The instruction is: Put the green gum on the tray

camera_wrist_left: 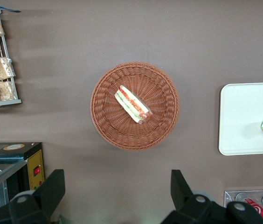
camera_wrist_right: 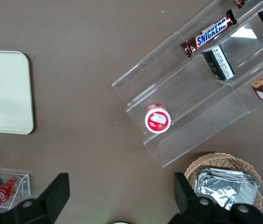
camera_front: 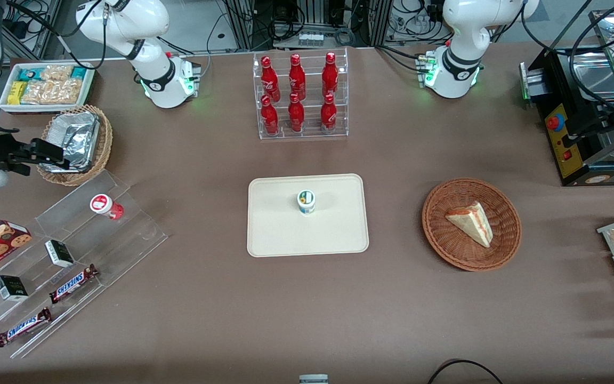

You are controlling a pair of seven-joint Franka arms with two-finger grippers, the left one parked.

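Standing green gum [camera_front: 306, 202] on tray [camera_front: 275, 224], hand [camera_front: 46, 157] well apart, open

We identify the place as a robotics lab staged as a small shop counter. Two white robot arm bases [camera_front: 166, 80] [camera_front: 453, 69] are bolted to the table [camera_front: 190, 160] at the edge farthest from the front camera, with bundled cables [camera_front: 296, 16] and metal framing past that edge. The working arm's gripper [camera_wrist_right: 120, 193] hangs above the table at its own end, fingers [camera_wrist_right: 57, 196] spread wide. Retail goods are on display: a clear rack of red bottles [camera_front: 300, 96], a clear stepped stand [camera_front: 72, 250] with chocolate bars [camera_front: 72, 282], and a wicker basket [camera_front: 440, 234] holding a sandwich [camera_front: 471, 224].
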